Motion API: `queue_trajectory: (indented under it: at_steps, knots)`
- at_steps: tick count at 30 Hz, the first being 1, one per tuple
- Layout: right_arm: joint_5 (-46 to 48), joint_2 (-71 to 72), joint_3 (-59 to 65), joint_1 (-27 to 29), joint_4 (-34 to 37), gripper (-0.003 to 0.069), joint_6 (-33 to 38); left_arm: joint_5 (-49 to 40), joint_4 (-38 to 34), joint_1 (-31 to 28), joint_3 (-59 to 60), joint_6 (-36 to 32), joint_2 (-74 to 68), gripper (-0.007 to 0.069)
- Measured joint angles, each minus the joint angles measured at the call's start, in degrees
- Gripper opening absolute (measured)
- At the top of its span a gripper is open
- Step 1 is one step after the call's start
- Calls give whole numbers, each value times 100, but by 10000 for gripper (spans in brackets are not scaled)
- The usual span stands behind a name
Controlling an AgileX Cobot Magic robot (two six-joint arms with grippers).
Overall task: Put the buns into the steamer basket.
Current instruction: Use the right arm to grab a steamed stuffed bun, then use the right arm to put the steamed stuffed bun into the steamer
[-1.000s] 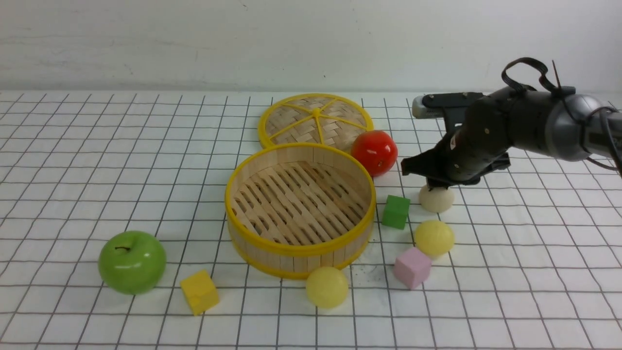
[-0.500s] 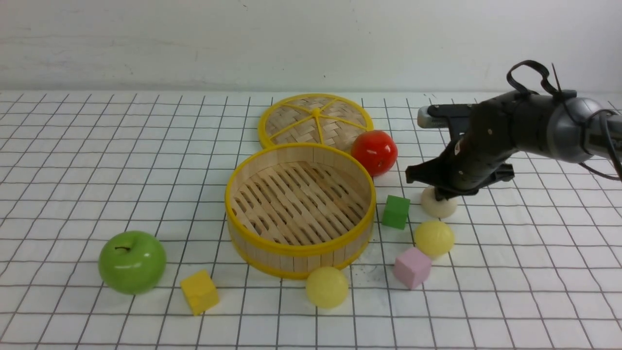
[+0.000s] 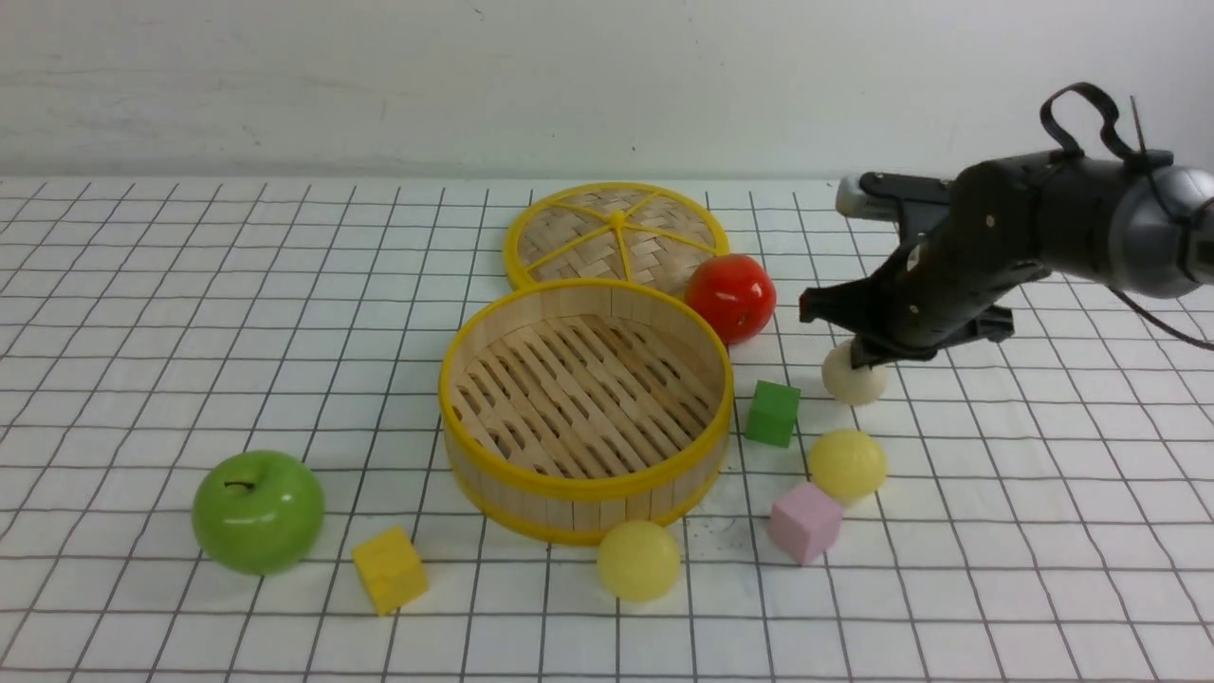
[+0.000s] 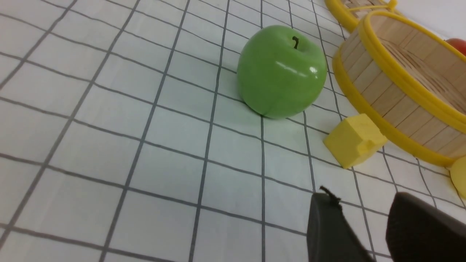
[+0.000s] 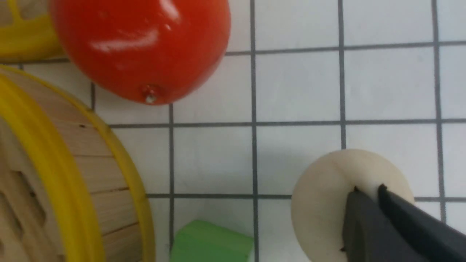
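Observation:
The steamer basket (image 3: 586, 489) stands empty at the table's middle; its wall shows in the left wrist view (image 4: 397, 98) and the right wrist view (image 5: 54, 160). My right gripper (image 3: 855, 359) is shut on the cream-white bun (image 3: 854, 379), right of the basket. Its fingertips pinch into the bun's top (image 5: 327, 196), with the gripper (image 5: 368, 189) over it. One yellow bun (image 3: 847, 464) lies in front of that. The other yellow bun (image 3: 638, 560) rests against the basket's near wall. My left gripper (image 4: 360, 198) is open over bare cloth and is out of the front view.
The woven lid (image 3: 616, 232) lies behind the basket, with a red apple (image 3: 731, 297) beside it. A green cube (image 3: 772, 413) and a pink cube (image 3: 804, 522) sit near the buns. A green apple (image 3: 257, 511) and a yellow cube (image 3: 389, 569) lie front left.
My right gripper has shut on the cream-white bun and has risen a little, drifting right, with the bun following it. Nothing else has moved.

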State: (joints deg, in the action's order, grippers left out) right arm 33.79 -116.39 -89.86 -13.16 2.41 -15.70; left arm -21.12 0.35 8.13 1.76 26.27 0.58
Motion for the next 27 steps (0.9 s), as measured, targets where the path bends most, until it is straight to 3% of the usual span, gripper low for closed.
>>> queue_trajectory:
  at_steps: [4, 17, 23, 27]
  knots:
    - [-74, 293, 0, -72, 262, 1, 299, 0, 0, 0, 0, 0, 0, 237]
    - [-1120, 114, -5, -1244, 3256, 1, 3115, 0, 0, 0, 0, 0, 0, 237]
    - [-1606, -325, 0, -1255, 3586, 14, 3456, 0, 0, 0, 0, 0, 0, 237]
    - [-1646, -420, 0, -1255, 3462, 70, 3479, 0, 0, 0, 0, 0, 0, 237]
